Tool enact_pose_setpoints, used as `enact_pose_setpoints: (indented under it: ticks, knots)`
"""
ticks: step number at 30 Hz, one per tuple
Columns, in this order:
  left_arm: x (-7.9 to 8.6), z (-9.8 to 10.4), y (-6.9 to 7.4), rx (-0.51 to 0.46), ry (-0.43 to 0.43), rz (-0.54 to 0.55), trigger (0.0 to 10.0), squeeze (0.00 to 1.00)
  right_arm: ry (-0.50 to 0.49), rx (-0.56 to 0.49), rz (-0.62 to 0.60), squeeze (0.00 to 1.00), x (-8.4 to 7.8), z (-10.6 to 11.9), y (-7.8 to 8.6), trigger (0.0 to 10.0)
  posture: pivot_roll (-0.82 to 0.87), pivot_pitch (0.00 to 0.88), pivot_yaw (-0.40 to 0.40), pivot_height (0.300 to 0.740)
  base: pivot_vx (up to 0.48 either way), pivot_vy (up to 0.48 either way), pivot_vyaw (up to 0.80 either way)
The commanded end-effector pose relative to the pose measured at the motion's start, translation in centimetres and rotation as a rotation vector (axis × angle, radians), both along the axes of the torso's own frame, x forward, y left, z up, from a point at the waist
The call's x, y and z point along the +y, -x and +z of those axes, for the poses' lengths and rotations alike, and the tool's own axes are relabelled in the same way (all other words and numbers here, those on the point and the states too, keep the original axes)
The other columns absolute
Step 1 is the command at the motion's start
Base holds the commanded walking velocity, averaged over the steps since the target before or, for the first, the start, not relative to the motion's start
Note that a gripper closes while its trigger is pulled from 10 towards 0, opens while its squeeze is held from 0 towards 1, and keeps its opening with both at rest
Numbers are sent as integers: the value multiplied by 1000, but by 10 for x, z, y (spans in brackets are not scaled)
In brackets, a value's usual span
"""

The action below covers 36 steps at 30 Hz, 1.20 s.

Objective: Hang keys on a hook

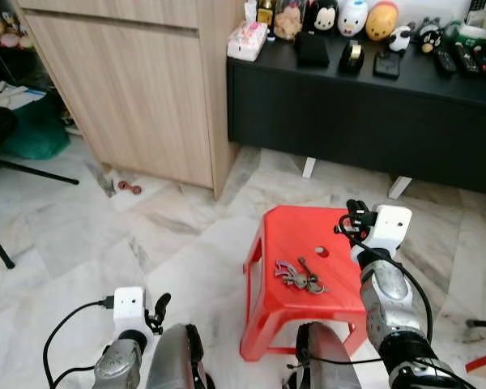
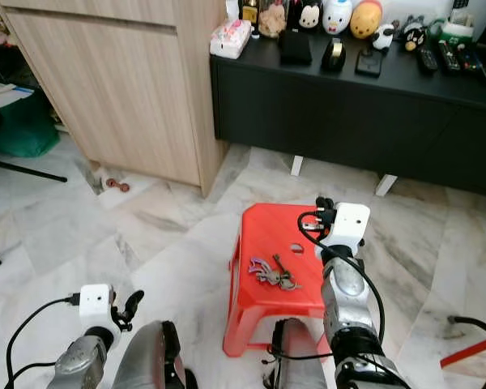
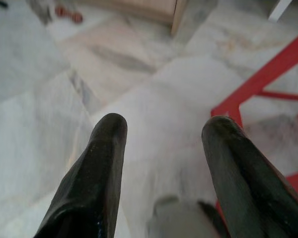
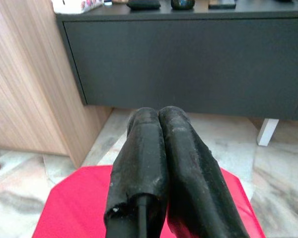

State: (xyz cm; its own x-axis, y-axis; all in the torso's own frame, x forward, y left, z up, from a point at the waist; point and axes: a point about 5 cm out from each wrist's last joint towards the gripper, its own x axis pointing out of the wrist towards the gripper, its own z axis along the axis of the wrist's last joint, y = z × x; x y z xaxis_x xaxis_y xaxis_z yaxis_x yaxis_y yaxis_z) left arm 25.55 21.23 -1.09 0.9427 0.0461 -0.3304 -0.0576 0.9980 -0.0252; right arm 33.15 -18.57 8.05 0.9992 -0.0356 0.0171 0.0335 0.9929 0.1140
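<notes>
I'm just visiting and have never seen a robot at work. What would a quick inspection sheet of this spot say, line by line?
Surface: red plastic stool on a pale marble floor.
Job's things: bunch of keys lying on the stool top, untouched; no hook seen.
Clutter: small reddish bits on the floor by the wooden cabinet.
Grippers: right gripper raised over the stool's far side, fingers pressed together, holding nothing; left gripper low beside the stool, fingers apart, empty.
Cables: black cable looping along the right arm; another at the left wrist.
Surroundings: black sideboard carrying toy figures, remotes and a tissue box.
</notes>
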Motion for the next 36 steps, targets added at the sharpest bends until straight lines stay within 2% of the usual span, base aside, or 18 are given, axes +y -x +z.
enact_pose_setpoints:
  ticks: [1, 12, 30, 36]
  knots:
    - [0, -2, 2, 3, 5, 7, 10000, 0, -4, -7, -3, 0, -1, 3, -1, 10000, 5, 63, -22, 591, 0, 0, 0]
    - [-3, 7, -7, -52, 2, -18, 10000, 0, -13, -7, -11, 0, 0, 5, -2, 10000, 3, 43, -15, 591, 0, 0, 0]
    - [-3, 7, -7, -68, 8, -15, 10000, 0, -9, -2, -26, 0, -5, 10, -8, 10000, 3, 49, -17, 591, -27, 0, 0]
    - [-3, 8, -7, -77, 9, -13, 10000, 0, -4, 12, -19, 0, -3, 8, -7, 10000, 5, 55, -18, 591, -241, 0, 0]
